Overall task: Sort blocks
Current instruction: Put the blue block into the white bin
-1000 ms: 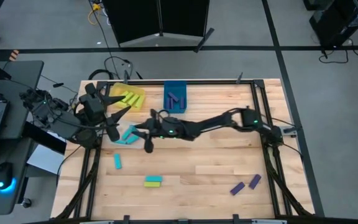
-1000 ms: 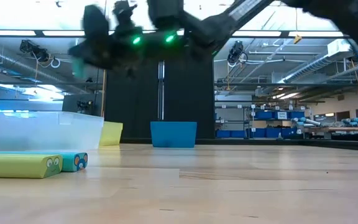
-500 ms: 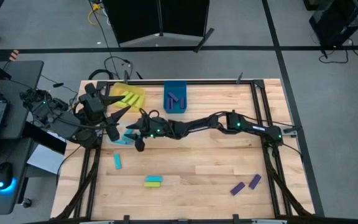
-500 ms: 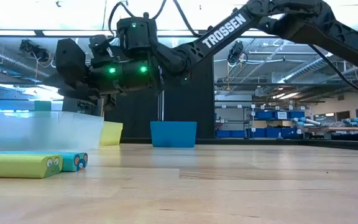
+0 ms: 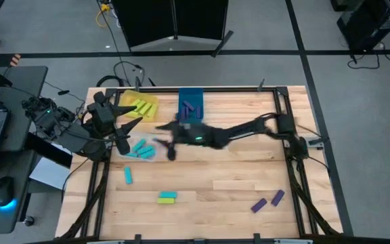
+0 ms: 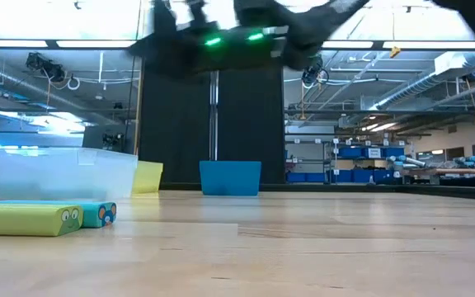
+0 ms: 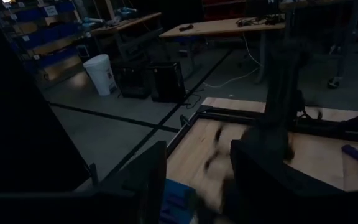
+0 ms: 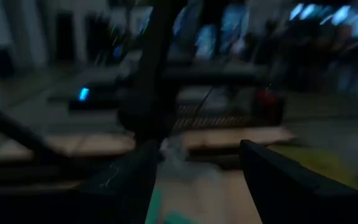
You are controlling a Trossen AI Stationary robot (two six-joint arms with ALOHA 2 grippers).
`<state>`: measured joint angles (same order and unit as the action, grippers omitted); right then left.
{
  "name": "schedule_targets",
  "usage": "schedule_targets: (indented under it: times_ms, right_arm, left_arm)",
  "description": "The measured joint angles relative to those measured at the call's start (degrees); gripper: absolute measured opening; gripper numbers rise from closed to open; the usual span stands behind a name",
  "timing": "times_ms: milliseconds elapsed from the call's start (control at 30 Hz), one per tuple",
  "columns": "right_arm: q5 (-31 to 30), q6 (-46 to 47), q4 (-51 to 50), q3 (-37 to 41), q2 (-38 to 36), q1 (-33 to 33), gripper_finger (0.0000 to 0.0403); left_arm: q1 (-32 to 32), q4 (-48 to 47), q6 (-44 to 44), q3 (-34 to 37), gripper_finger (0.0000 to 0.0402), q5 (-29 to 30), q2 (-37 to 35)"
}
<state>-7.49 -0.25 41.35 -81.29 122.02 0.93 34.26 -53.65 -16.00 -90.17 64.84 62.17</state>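
1. Nearest you on the table [image 5: 235,196], at the front edge, a lime block [image 5: 166,195] sits beside a teal block [image 5: 166,200]; in the low view the lime one [image 6: 27,219] lies in front of the teal one [image 6: 96,214].
2. Over on the right of that front strip, two purple blocks [image 5: 267,200] lie side by side, well apart from both grippers.
3. A single teal block [image 5: 128,176] lies toward the left edge, a little farther back, alone on the wood.
4. Next back you have the clear bin [image 5: 141,148], with teal blocks [image 5: 139,148] in it. The low view shows its pale wall [image 6: 56,173].
5. Your right gripper [image 5: 162,144] hangs above the table just beside the clear bin, on the bin's right. It holds nothing. In the right wrist view its fingers [image 8: 126,177] stand well apart with nothing between them, though the view is blurred.
6. Your left gripper [image 5: 131,125] waits at the table's left edge, behind the clear bin and beside the yellow bin. Its two fingers [image 7: 148,180] show a gap with nothing in it, so it is parted and empty.
7. At the back, the yellow bin [image 5: 141,107] holds lime blocks [image 5: 139,108].
8. Beside it, the blue bin [image 5: 191,106] holds purple blocks [image 5: 191,108]. Both back bins lie beyond the right gripper, apart from it.
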Motion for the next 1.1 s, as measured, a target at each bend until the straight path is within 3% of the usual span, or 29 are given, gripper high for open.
schedule_targets:
  times_ms: [133, 233, 467, 733, 1100]
  right_arm:
    - [-5.9, 0.1, 12.9, 19.5, -12.8, -0.7, 0.0232]
    - [-10.6, 0.0, 16.0, 31.7, -21.0, -2.7, 0.0230]
    - [-20.7, 0.0, 16.7, 47.4, -37.6, -8.5, 0.0229]
    - [-28.9, -2.9, 16.3, 52.8, -47.2, -15.5, 0.0229]
    - [-32.1, -7.4, 11.9, 52.8, -49.0, -18.8, 0.0229]
  left_arm:
    - [0.0, -2.6, -4.2, 1.3, 0.0186, -1.0, 0.0]
    - [0.0, -4.1, -8.2, 3.5, 0.0186, -3.5, 0.1]
    - [-2.4, -4.2, -17.4, 12.4, 0.0186, -13.4, 0.4]
    - [-3.8, -4.6, -40.3, 22.5, 0.0186, -26.9, 1.4]
    - [-3.6, -10.5, -67.6, 31.6, 0.0186, -48.8, 8.7]
